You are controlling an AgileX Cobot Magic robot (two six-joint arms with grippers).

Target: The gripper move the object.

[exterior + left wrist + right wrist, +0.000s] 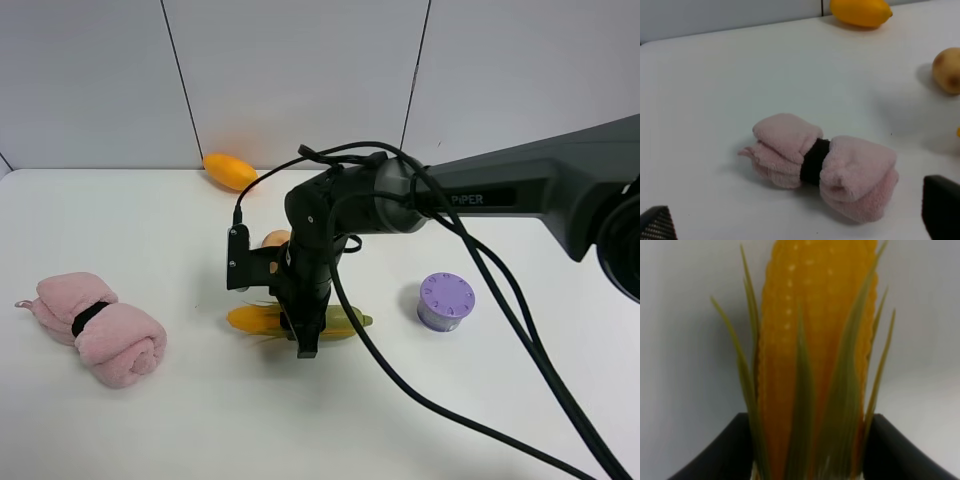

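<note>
The toy corn cob lies on the white table near its middle, yellow kernel tip to the left, green husk to the right. My right gripper reaches across from the right, points straight down and is shut on the cob's middle. In the right wrist view the cob fills the space between the two dark fingers, whose inner faces press on the frayed leaves. My left gripper is open and empty, with only its fingertips showing, and it is out of the exterior view.
A rolled pink towel with a black band lies at the left, in front of the left gripper. An orange mango sits by the back wall. A tan potato lies behind the right arm. A purple lidded cup stands right of the cob.
</note>
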